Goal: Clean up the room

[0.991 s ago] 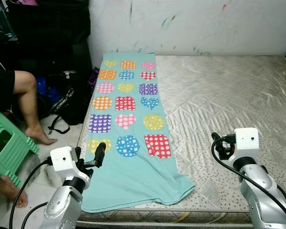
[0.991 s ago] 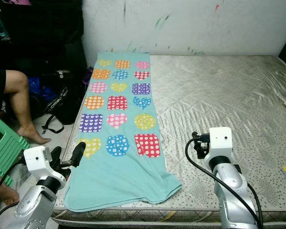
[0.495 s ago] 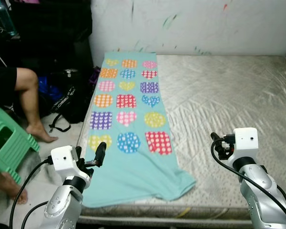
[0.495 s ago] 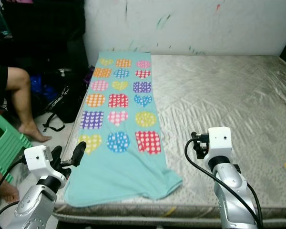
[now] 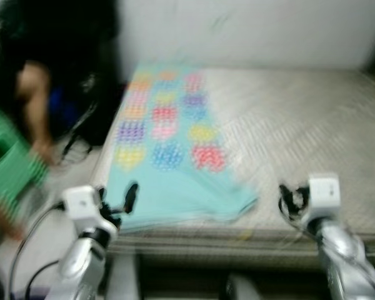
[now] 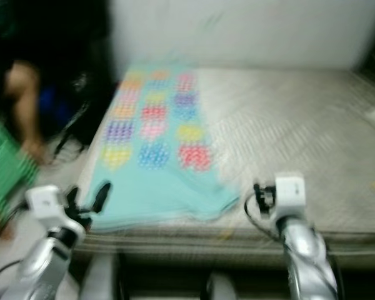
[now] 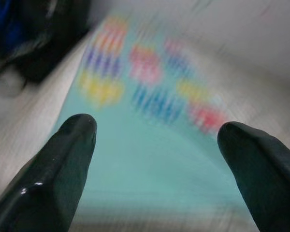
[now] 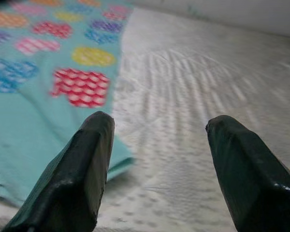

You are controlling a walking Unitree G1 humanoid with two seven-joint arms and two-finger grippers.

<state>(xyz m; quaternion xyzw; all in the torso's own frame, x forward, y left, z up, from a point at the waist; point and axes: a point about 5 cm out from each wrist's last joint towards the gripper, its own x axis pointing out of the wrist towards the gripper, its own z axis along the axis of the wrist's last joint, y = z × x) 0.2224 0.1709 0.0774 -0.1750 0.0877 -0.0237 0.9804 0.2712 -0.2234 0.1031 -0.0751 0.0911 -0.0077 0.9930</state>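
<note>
Turquoise towel (image 5: 175,169) with colourful dotted patches, spread flat along left side of mattress (image 5: 300,131), near edge rumpled.

A towel (image 5: 169,162) lies along the left side of the mattress (image 5: 300,131), its near end at the mattress's front edge. Left of the mattress sit a bag (image 5: 90,115), a person's leg (image 5: 34,106) and a stool (image 5: 6,165).

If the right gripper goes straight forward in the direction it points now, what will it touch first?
Probably the bare mattress. The right gripper is open and points across its quilted surface, with the edge of the turquoise blanket just beside one finger. Depth is unclear in these blurred pictures, so it may brush that blanket edge first.
</note>
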